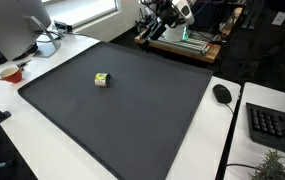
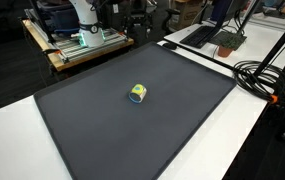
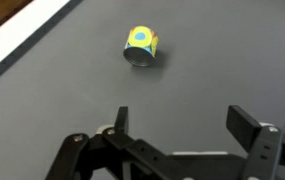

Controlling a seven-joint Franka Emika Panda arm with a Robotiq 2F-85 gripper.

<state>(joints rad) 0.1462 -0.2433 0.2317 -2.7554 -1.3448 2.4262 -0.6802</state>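
A small yellow-green can with a blue spot lies on its side on the dark grey mat; it shows in both exterior views (image 1: 101, 79) (image 2: 138, 93) and in the wrist view (image 3: 141, 44). My gripper (image 3: 182, 120) is open and empty, with both black fingers spread wide. It hovers above bare mat (image 3: 212, 60), well short of the can. In an exterior view the arm (image 1: 167, 12) is at the far edge of the table, raised above it.
A monitor (image 1: 12, 25) and a red mug (image 1: 11, 72) stand beside the mat. A mouse (image 1: 222, 93) and a keyboard (image 1: 272, 122) lie on the white table. A wooden base (image 2: 77, 45) carries the arm. Black cables (image 2: 262, 75) run along the table.
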